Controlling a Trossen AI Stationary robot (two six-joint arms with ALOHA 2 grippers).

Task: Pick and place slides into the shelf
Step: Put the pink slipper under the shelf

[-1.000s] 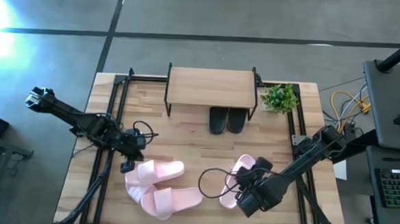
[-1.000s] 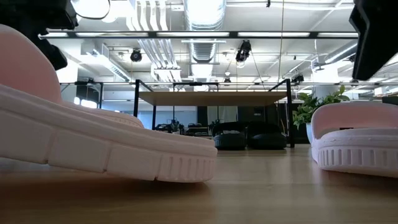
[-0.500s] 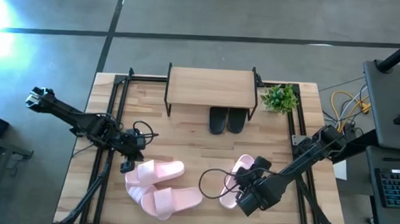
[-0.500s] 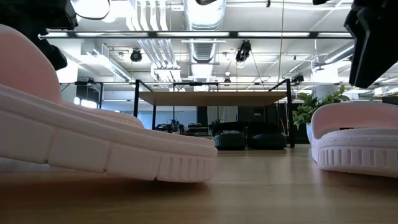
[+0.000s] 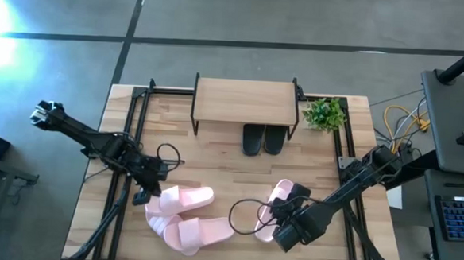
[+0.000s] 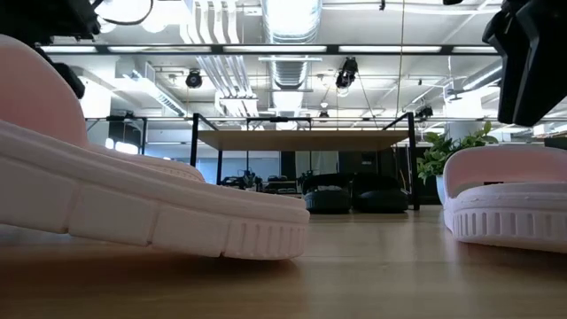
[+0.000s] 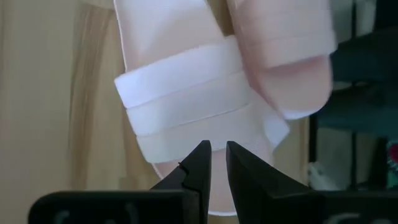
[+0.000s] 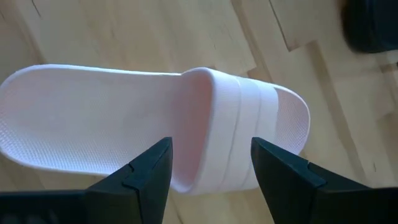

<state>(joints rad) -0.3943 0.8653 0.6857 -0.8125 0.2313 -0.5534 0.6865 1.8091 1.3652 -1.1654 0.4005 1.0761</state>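
Observation:
Three pale pink slides lie on the table at the near left. My left gripper hangs shut over the strap end of one; whether it touches, I cannot tell. One pale pink slide also lies at the near right. My right gripper is open above it, a finger on either side of its strap. In the low view the gripper is clear of it. Two black slides rest soles down on the table under the shelf's front edge.
A small green plant stands right of the shelf. Black frame rails run along the table's left and right sides. A loose cable loops between the pink slides at left and the one at right. Bare wood lies between the pink slides and the shelf.
My left gripper has turned at the wrist over the left pink slide, moving a little toward the near edge. My right gripper has rolled a little above the right pink slide. No slide has moved.

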